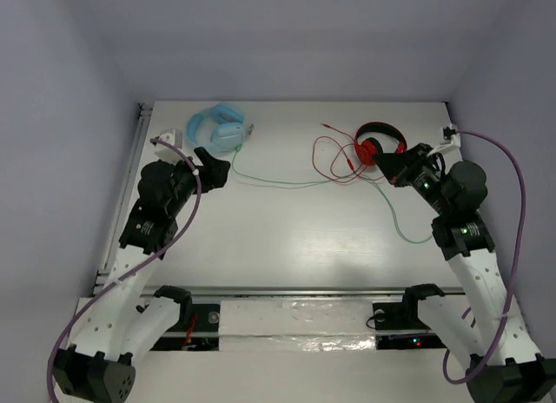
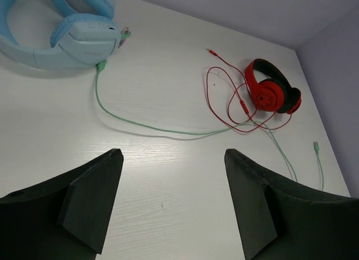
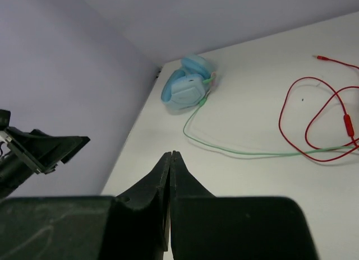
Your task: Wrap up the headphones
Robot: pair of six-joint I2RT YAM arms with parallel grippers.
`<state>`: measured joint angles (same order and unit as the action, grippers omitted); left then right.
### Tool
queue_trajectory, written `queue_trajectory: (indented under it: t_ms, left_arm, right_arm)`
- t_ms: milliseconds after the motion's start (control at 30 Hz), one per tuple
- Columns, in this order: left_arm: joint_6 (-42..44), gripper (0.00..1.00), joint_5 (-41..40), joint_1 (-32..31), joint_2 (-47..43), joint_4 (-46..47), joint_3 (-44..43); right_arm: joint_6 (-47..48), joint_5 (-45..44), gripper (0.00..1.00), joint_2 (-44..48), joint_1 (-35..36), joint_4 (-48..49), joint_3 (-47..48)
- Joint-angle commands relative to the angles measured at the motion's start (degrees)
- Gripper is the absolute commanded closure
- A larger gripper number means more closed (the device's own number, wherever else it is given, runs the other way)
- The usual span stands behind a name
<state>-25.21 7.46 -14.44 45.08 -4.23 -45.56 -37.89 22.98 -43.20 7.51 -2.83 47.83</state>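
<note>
white table (image 1: 287, 238) boxed in by pale walls. the left gripper (image 2: 173, 153) hangs above it with fingers spread wide, just in front of the blue headphones (image 1: 217, 129), which lie flat at the table's far left. the right gripper (image 3: 170, 154) is pinched closed, nothing seen between its fingers, beside the red headphones (image 1: 380, 142). the green cable (image 1: 287, 183) trails rightward from the blue cup, crossing the red cable (image 1: 334, 160)

You're looking at a lab robot cell: white bench (image 1: 287, 247) boxed in by plain lavender walls (image 1: 304, 38).
</note>
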Motion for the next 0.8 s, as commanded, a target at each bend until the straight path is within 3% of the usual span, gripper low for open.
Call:
queue_trajectory:
  t_ms: [0, 67, 200, 300, 567, 667, 700, 767]
  left_arm:
    - [1.7, 0.29, -1.7, -0.2, 2.5, 0.5, -6.0]
    - [4.2, 0.31, -3.9, -0.2, 6.9, -2.4, -11.0]
    - [6.3, 0.78, -13.9, -0.2, 16.1, -8.9, -20.3]
    - [6.9, 1.00, -19.3, -0.2, 22.4, -11.1, -23.7]
    - [7.4, 0.99, -21.4, 11.6, 40.2, -6.0, -27.9]
    - [9.1, 0.87, -25.5, 13.6, 46.9, -6.0, -31.1]
    - [10.1, 0.72, -25.1, 14.1, 48.1, -4.9, -31.9]
    - [12.8, 0.61, -24.6, 14.7, 51.7, -3.9, -33.3]
  right_arm:
    - [-0.2, 1.5, 1.00, -2.9, 0.6, 2.2, 2.0]
    - [-0.3, -0.9, 1.00, -4.8, 2.2, 5.6, 1.0]
    - [0.2, -6.4, 1.00, -8.0, 5.0, 6.4, -0.3]
    - [1.0, -6.8, 1.00, -8.9, 7.3, 8.2, -1.7]
    - [2.6, -5.6, 1.00, -9.1, 11.1, 12.1, -5.1]
    - [3.3, -7.9, 1.00, -8.4, 11.7, 11.1, -4.9]
    - [3.3, -8.2, 1.00, -8.1, 11.7, 11.2, -4.9]
    - [3.3, -7.4, 1.00, -7.8, 12.3, 12.0, -5.2]
